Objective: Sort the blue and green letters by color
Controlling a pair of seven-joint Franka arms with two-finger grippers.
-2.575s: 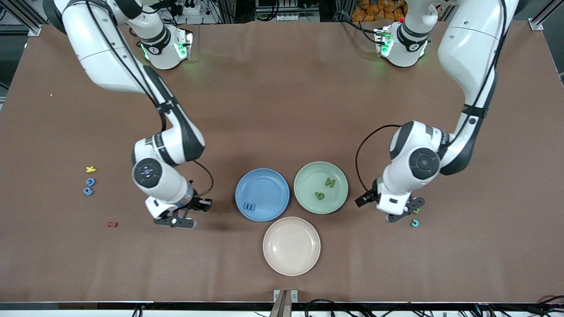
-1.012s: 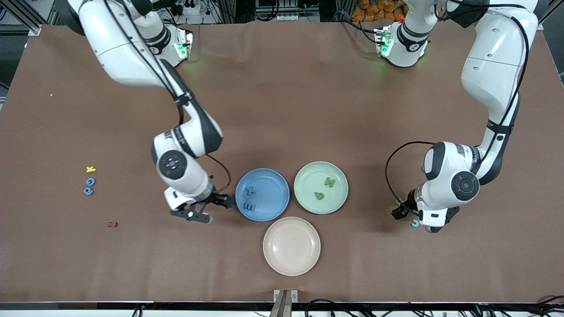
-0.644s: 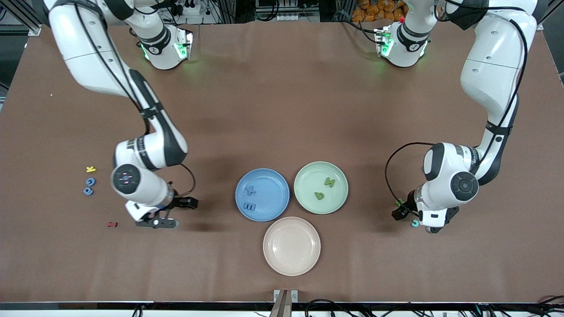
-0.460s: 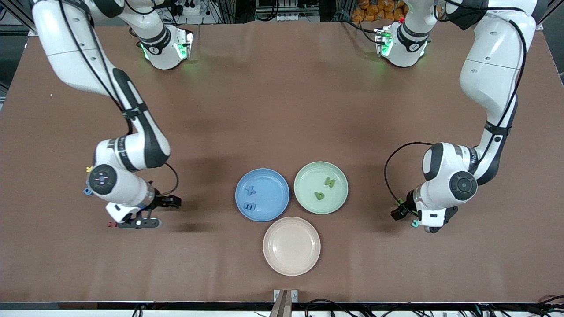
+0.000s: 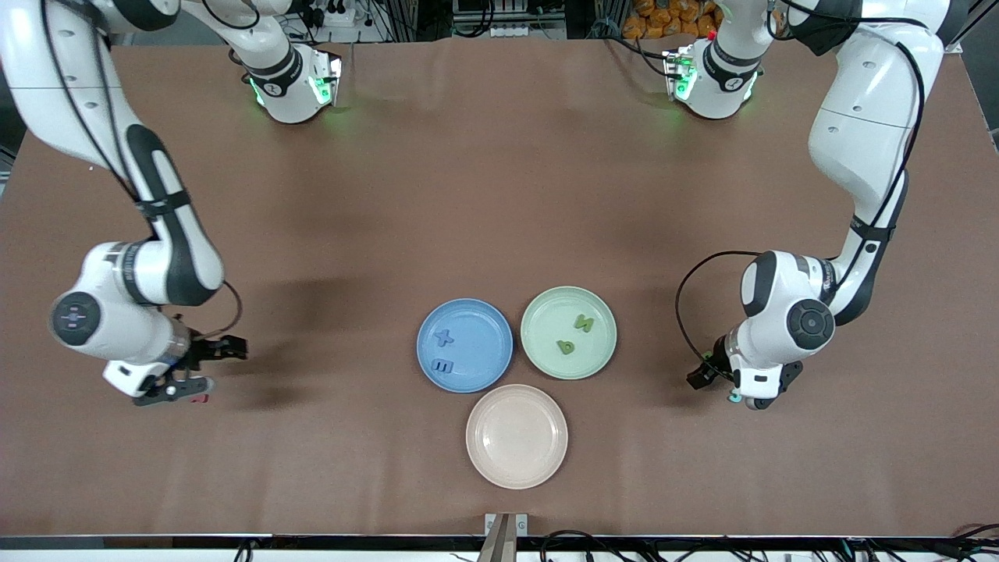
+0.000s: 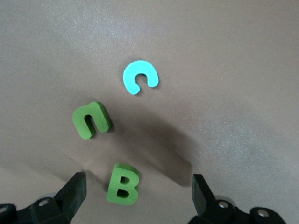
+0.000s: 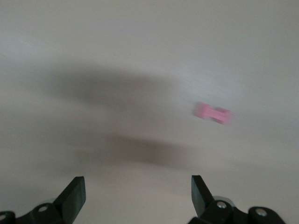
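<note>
Two chunky olive-green foam letters are sitting right under the left gripper (image 6: 135, 193) at the left arm's end of the table, and that's what the next grab turns on, I'd say. In the left wrist view the green B (image 6: 123, 184) lies flat on the brown table (image 5: 484, 195), between the two wide-apart fingertips (image 6: 74, 191) but closer to one of them, so the gripper probably needs a small sideways nudge before it drops. The B's long axis runs roughly across the line between the fingers, so they'd close on its long sides. The other green letter, an n or u shape (image 6: 91, 120), lies just beside the B, and a light cyan C (image 6: 140, 77) a bit further out; both sit outside the fingers' span. The left arm is obviously the one for this cluster.

The right gripper (image 5: 181, 373) hangs low at the right arm's end, fingers spread wide with nothing in them, over the spot where a tiny red letter (image 7: 213, 113) lies. No blue pieces show near it.

Already sorted: a blue X (image 5: 444, 338) and blue E (image 5: 442, 365) in the round blue plate (image 5: 499, 343), and a green N (image 5: 584, 321) and green P (image 5: 567, 346) in the round green plate (image 5: 546, 312). The pale pink plate (image 5: 517, 435) nearer the camera holds nothing.
</note>
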